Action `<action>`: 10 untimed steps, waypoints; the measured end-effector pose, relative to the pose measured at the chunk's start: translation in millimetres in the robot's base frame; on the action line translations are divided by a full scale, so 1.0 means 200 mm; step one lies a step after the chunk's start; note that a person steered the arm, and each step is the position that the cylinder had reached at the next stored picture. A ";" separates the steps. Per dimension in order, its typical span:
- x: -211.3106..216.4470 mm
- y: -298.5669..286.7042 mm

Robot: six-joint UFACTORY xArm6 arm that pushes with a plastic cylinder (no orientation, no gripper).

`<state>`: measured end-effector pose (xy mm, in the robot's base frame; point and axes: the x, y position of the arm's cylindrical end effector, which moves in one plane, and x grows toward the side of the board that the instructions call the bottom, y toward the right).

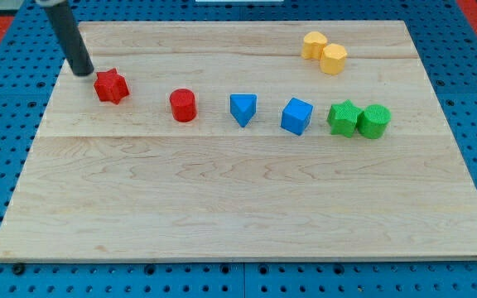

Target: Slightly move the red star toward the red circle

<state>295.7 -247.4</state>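
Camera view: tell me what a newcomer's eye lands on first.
First the row of blocks across the board: red star, red circle, blue triangle, blue cube, then a touching green pair at the view's right. Next, my tip, just up-left of the red star, on the side away from the red circle. Two yellow blocks sit together near the view's top right.

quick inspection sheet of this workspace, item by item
surface: wooden board, flat.
job's things: red star near the view's top left; red circle to its right, apart.
clutter: blue triangle, blue cube, green star touching green cylinder, two yellow blocks touching.
grippers: my tip just left of the red star.
cables: nothing seen.
surroundings: blue pegboard.
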 end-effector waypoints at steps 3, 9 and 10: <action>0.17 0.13; 0.25 0.37; 0.25 0.57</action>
<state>346.2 -133.8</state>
